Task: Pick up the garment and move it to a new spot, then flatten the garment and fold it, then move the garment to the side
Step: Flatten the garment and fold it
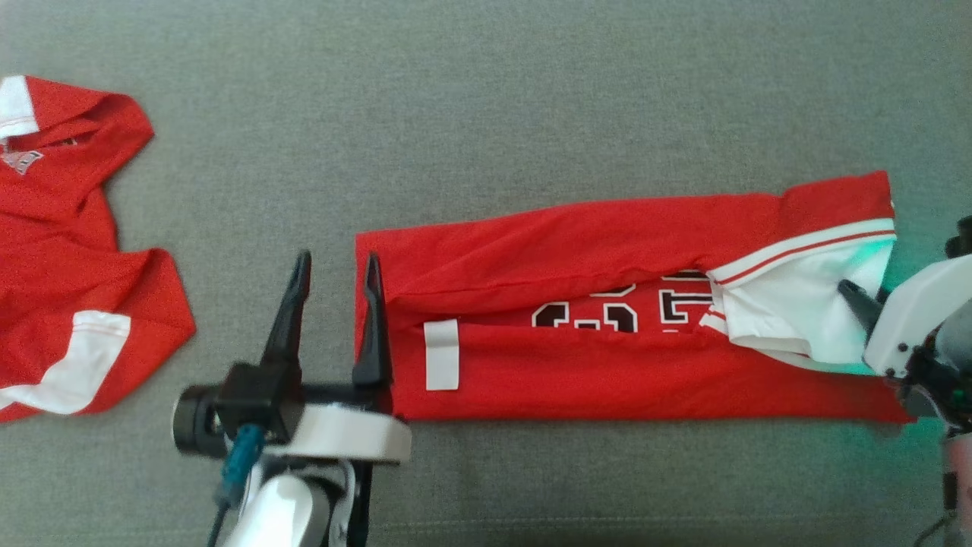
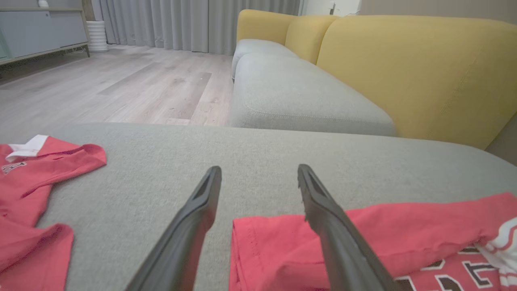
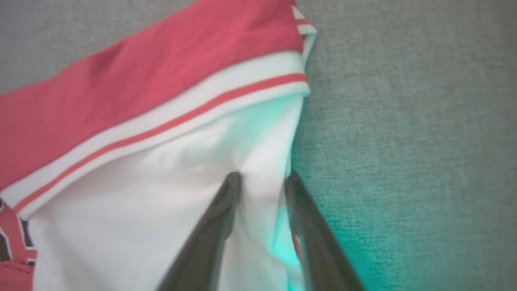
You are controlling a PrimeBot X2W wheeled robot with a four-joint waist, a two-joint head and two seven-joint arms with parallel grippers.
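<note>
Red jersey, folded to a strip, long axis L–R on grey cushion, white sleeve end pointing R. L gripper apart at hem end. R gripper astride white cloth, clamped or not: can't tell. L wrist view: yellow sofa back, wood floor.
</note>
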